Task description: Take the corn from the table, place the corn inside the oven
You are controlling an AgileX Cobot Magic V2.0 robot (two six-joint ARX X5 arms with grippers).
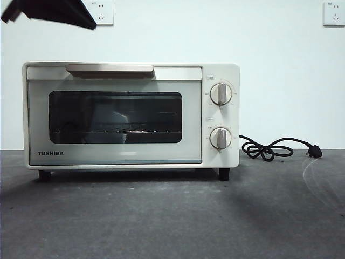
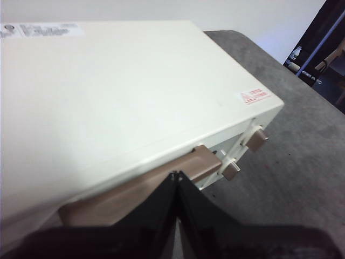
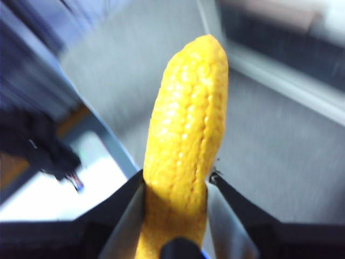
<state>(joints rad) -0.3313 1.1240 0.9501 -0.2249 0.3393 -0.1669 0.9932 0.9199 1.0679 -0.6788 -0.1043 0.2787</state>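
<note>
The glossy yellow corn cob (image 3: 186, 145) is clamped by the right end effector (image 3: 178, 181). The left end effector (image 2: 177, 175), jaws pressed together, is held above the closed cream-white toaster oven (image 1: 129, 116), upper left of the front frame.

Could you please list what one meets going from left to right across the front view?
Black arm tip at the top corner → cream-white boxy TOSHIBA toaster oven → its two round knobs → coiled black power cord → black plug.

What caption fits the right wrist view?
Right gripper clamps the corn between its jaws, above the table.
</note>
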